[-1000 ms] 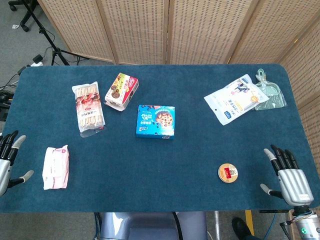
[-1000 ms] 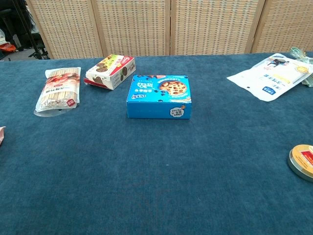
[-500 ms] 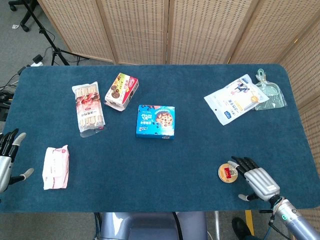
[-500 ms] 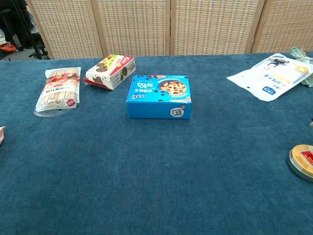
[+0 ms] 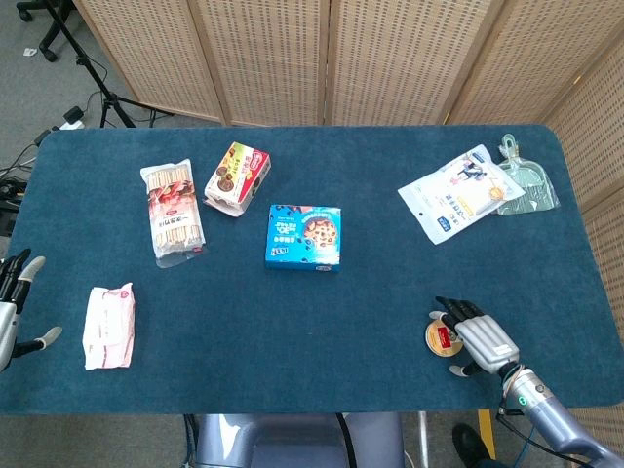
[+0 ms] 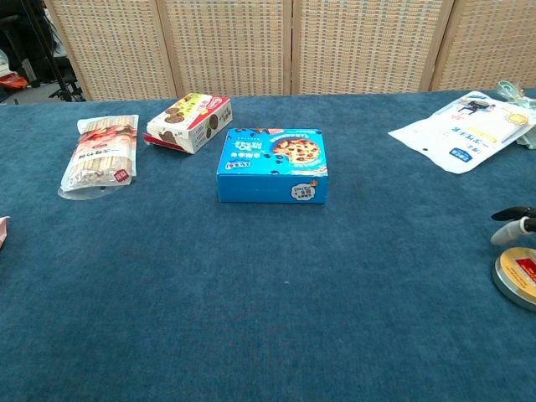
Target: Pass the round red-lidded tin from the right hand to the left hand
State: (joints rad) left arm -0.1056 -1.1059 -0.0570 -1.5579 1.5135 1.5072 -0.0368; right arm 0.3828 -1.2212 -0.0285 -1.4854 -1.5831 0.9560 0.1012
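The round red-lidded tin lies flat on the blue table near the front right; the chest view shows it cut off at the right edge. My right hand hovers at the tin's right side, fingers spread over its rim, holding nothing. In the chest view only its fingertips show, just above the tin. My left hand is open at the table's far left edge, far from the tin.
A blue cookie box sits mid-table. A wafer packet and a small biscuit box lie back left. A pink pouch is near the left hand. A white bag lies back right.
My right hand has swung in from the table's right edge to the tin, and its fingers now reach over the tin's rim. The left hand drifted slightly lower.
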